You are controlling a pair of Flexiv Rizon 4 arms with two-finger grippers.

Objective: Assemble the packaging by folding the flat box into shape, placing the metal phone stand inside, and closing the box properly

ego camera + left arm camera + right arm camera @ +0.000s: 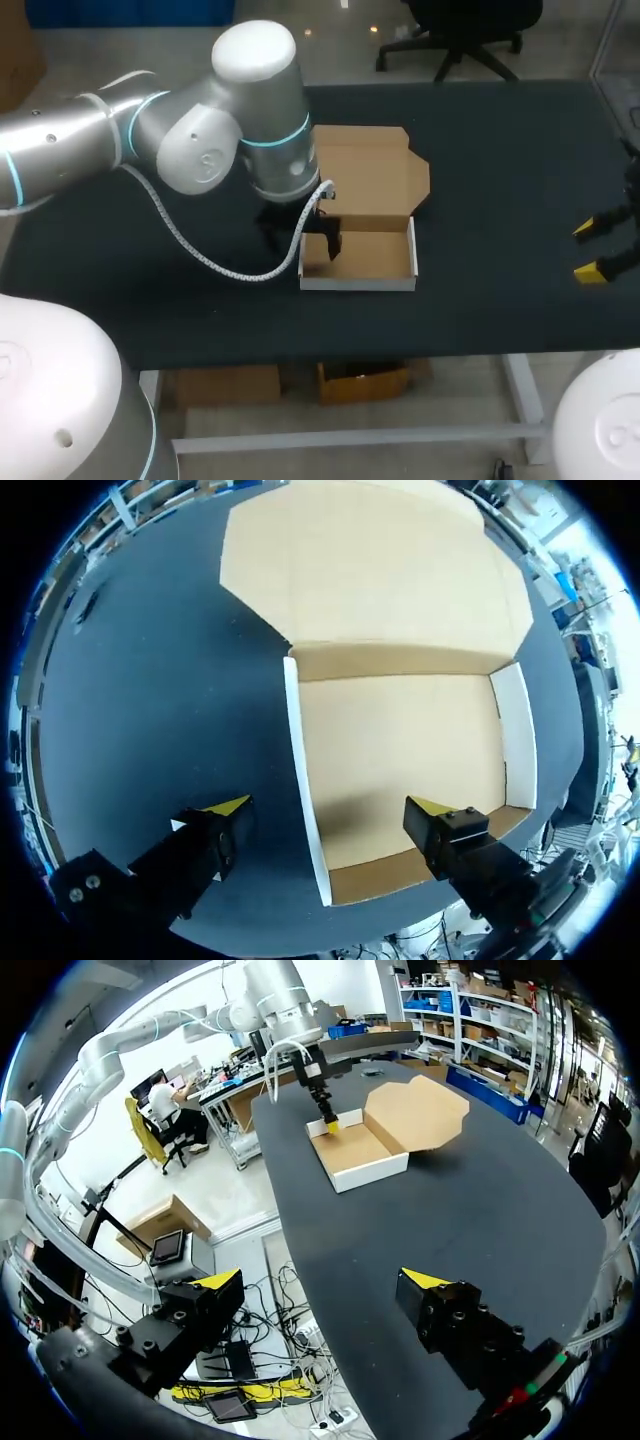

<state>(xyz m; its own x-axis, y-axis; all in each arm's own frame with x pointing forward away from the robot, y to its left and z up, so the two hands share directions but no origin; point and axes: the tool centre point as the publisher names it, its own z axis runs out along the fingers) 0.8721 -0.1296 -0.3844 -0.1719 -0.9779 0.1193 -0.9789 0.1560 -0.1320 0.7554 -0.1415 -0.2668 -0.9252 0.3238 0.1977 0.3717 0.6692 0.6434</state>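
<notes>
The cardboard box (372, 258) sits on the black surface (500, 200) as an open tray, its lid (370, 170) folded back behind it. The left pincer (330, 805) hangs released astride one side wall, with one finger outside and one over the tray floor. The right pincer (587, 250) hovers near the surface's right edge, released and empty.

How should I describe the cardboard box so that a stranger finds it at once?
On the black table, look near the middle, under the left arm's end effector. There lies the cardboard box, a shallow open tray with its lid spread flat behind. Its brown inside and white walls stand out against the dark tabletop.
</notes>
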